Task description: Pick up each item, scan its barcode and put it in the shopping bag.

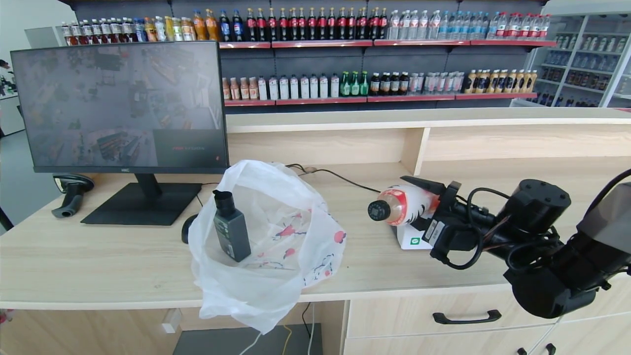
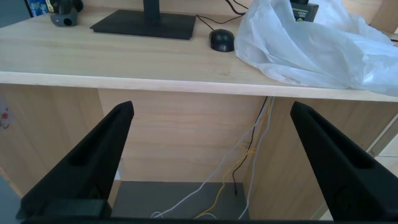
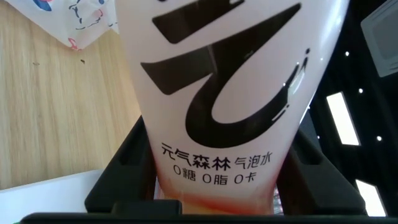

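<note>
My right gripper [image 1: 419,199] is shut on a white drink bottle [image 1: 402,204] with a red band and a dark cap, held on its side above the counter, cap pointing toward the shopping bag. The bottle's white label [image 3: 230,81] with black strokes sits between the black fingers [image 3: 121,180]. The white plastic shopping bag [image 1: 266,236] stands open at the counter's front edge, a dark grey bottle [image 1: 230,227] upright inside it. My left gripper [image 2: 211,162] is open in front of the counter, a little higher than the counter top.
A monitor [image 1: 121,106] on a black stand stands at the back left, a handheld scanner [image 1: 71,195] beside it. A black mouse [image 1: 188,228] lies left of the bag. A small white box [image 1: 411,239] sits under the held bottle. Cables [image 1: 335,177] run behind the bag.
</note>
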### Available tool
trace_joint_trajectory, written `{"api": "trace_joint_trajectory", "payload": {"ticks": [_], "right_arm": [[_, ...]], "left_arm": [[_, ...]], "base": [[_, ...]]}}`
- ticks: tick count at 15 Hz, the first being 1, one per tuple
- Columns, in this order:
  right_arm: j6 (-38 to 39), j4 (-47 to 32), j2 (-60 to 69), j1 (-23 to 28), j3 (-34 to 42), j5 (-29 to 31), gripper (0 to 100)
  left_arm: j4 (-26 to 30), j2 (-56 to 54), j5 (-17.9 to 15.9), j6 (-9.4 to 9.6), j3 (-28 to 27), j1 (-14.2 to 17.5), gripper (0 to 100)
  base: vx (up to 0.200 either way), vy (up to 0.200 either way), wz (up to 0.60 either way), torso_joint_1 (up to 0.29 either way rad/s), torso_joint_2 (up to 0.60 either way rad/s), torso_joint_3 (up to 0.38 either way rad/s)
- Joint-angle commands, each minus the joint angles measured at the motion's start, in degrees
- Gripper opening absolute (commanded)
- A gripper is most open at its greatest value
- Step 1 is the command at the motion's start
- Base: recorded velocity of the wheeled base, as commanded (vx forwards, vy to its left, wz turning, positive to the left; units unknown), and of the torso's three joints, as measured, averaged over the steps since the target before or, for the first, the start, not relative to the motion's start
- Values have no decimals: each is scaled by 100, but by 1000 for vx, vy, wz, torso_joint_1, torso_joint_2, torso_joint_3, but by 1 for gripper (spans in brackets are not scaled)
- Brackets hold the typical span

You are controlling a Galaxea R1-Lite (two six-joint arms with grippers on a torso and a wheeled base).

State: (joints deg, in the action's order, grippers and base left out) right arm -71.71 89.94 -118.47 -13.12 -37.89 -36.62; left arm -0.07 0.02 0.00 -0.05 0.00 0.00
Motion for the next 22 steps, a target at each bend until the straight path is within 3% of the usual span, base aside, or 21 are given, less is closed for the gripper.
{"api": "trace_joint_trajectory", "payload": {"ticks": [1,7,10,13,18,22], "right_arm": [[16,6,8,-7,1,-3,0],[25,6,34,-95,89,6,0],[412,6,219,-367,106,67,0],[1115,6,685,-648,115,533,0],[2222,6,1397,-1202,177,1948,0],[3066,6,1669,-1246,36,2599,0]], "left_arm": [[-1,-2,0,-4,0,0,100],[-1,-2,0,-4,0,0,100],[-1,-2,0,-4,0,0,100],[-1,-2,0,-4,0,0,100],[-1,-2,0,-4,0,0,100],[-1,-2,0,-4,0,0,100]], "base": [[0,0,0,0,0,0],[0,0,0,0,0,0],[0,0,0,0,0,0],[0,0,0,0,0,0],[0,0,0,0,0,0],[0,0,0,0,0,0]]}}
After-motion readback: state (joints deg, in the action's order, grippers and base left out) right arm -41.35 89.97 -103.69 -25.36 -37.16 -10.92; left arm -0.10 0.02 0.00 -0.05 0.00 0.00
